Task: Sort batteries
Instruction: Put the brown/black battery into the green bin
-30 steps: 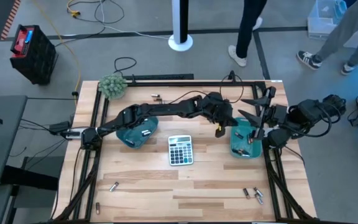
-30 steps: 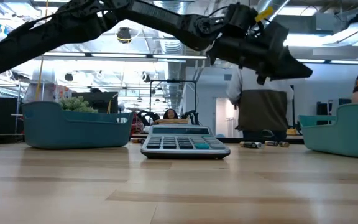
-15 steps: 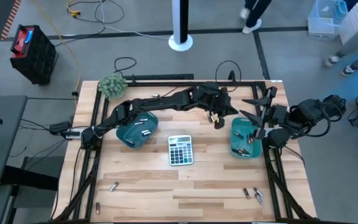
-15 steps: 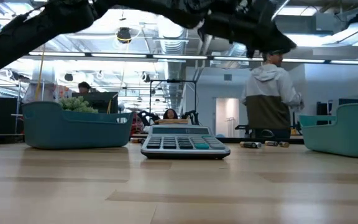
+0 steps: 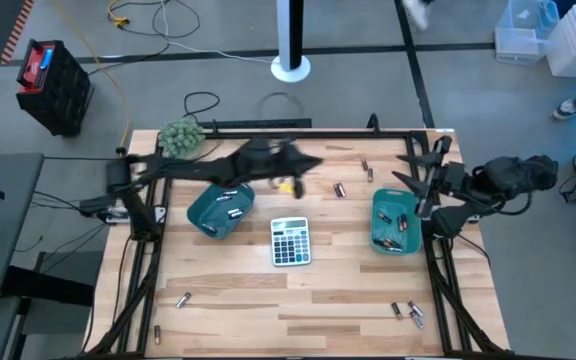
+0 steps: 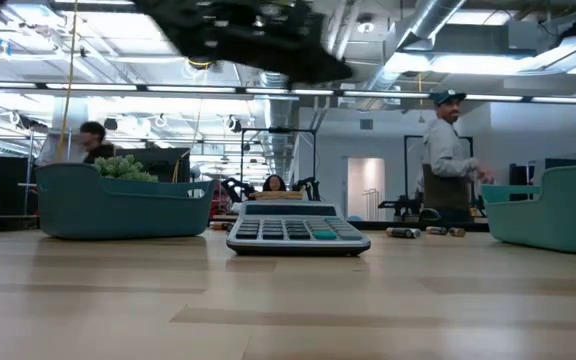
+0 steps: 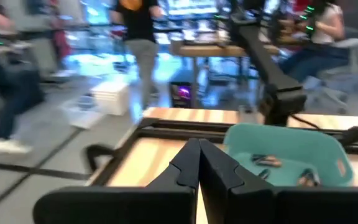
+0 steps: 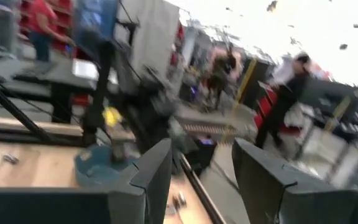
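Overhead, tabletop-level, two wrist cams; calculator [image 5: 290, 241] shared.

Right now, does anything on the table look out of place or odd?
Yes: loose batteries lie scattered on the wood near the front edge, front left and at the back, outside the two teal trays. A calculator sits between the trays.

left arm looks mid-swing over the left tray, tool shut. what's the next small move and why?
Probably bring the left tool over the left teal tray and open it there, if it carries a battery. It sits well to the right of that tray and farther back, shut, and the pictures don't show anything between its fingers. The right tool waits open by the right tray.
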